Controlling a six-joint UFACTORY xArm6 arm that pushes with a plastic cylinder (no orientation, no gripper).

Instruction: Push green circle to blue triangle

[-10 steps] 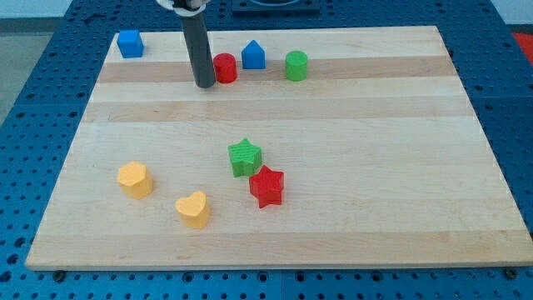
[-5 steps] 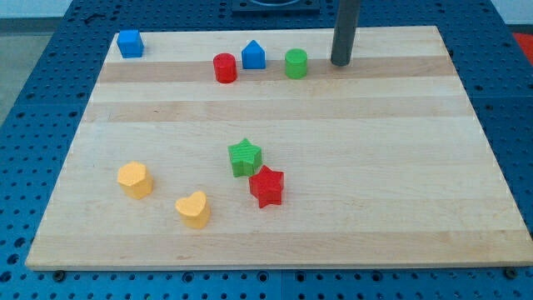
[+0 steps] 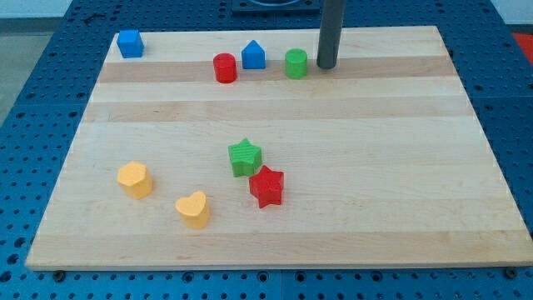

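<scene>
The green circle [image 3: 296, 64] stands near the view's top, just right of the blue triangle [image 3: 254, 56]. A small gap separates the two. My tip [image 3: 326, 66] is on the board close to the green circle's right side, a narrow gap away. The rod rises straight up out of the view.
A red circle [image 3: 225, 67] sits just left of the blue triangle. A blue block [image 3: 129, 42] is at the top left corner. A green star [image 3: 245, 157] and red star [image 3: 266, 186] lie mid-board. A yellow block [image 3: 134, 179] and yellow heart [image 3: 193, 209] are at lower left.
My tip swept from left of the red circle across to the right of the green circle, then moved slightly left toward it. No block has moved.
</scene>
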